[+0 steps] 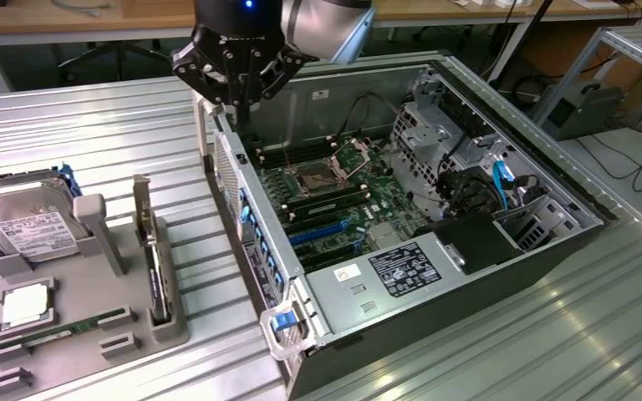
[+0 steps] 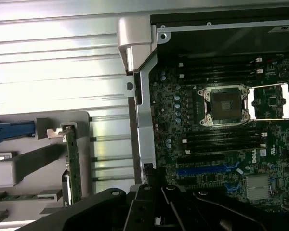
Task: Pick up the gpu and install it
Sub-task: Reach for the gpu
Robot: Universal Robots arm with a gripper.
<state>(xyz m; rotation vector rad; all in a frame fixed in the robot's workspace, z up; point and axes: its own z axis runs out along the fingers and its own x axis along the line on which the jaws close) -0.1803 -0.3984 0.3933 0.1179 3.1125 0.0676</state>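
Observation:
The gpu (image 1: 150,244) stands on edge in a slot of the grey holder (image 1: 171,332) on the exterior view's left, its silver bracket at the far end. In the wrist view the gpu (image 2: 72,166) appears edge-on as a thin green strip. My gripper (image 1: 236,102) hangs over the rear wall of the open computer case (image 1: 544,196), well away from the card and above it. Its fingers are shut with nothing between them. The gripper (image 2: 154,185) also hovers beside the case's metal edge, next to the motherboard (image 2: 221,144).
The holder also carries a hard drive (image 1: 26,224), a processor (image 1: 26,305) and a green memory stick (image 1: 59,332). Blue expansion slots (image 2: 207,169) lie on the motherboard near the case edge. Ribbed metal tabletop (image 1: 109,125) surrounds everything.

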